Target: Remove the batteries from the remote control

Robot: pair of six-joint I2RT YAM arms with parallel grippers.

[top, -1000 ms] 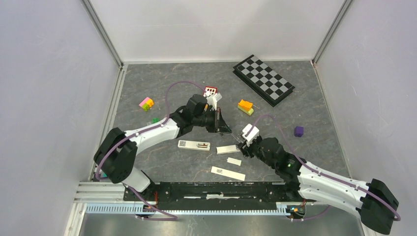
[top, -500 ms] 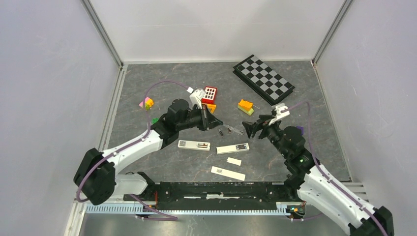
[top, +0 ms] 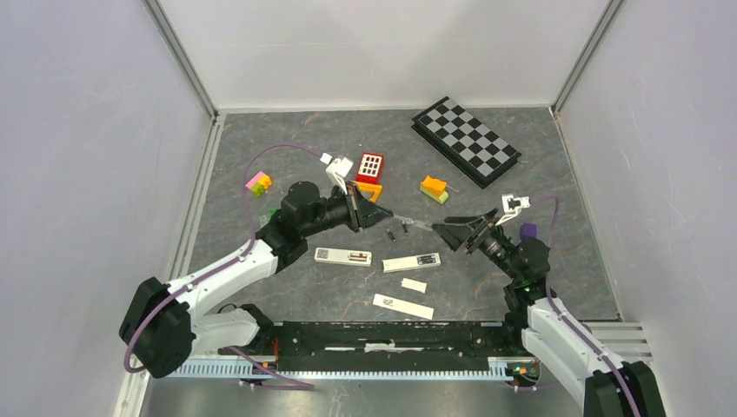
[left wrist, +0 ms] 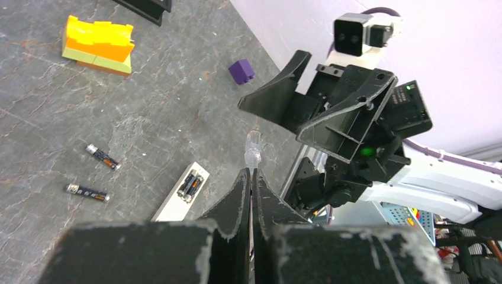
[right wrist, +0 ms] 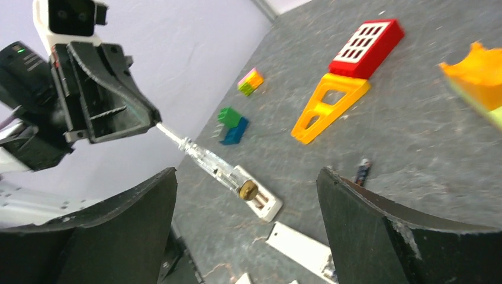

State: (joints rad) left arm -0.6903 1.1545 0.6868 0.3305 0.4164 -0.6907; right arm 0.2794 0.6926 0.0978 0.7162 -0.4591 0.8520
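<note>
- Near the middle of the table (top: 565, 156), seen from above, the left gripper (top: 382, 216) was pressed together on a thin clear tool (top: 408, 223). The tool's far end pointed at the right gripper (top: 445, 233), which was spread wide and held nothing.
- Two loose batteries (top: 398, 231) lay right under the tool. Two more batteries (top: 427, 259) sat in the open remote (top: 412, 261), a little closer to the near edge. A second remote (top: 342, 255) lay just beside it, toward the left edge.
- In the left wrist view, the left gripper's fingers (left wrist: 237, 201) pinched the clear tool (left wrist: 253, 148). The loose batteries (left wrist: 102, 157) lay on the bare table. The remote (left wrist: 169, 208) showed its pair side by side.
- In the right wrist view, the right gripper's fingers (right wrist: 142, 213) stood far apart, and the clear tool (right wrist: 207, 163) showed in the gap. One battery (right wrist: 361, 171) lay near the right finger.
- The batteries looked small, light, hard and smooth, so I think they would roll and slip easily. The best hold was likely across the round middle, once one end was tipped up out of the remote.
- A second before, the right gripper was down at the remote and only partly open. By now it had lifted away and opened wide. The left gripper had risen too, still near the middle.
</note>
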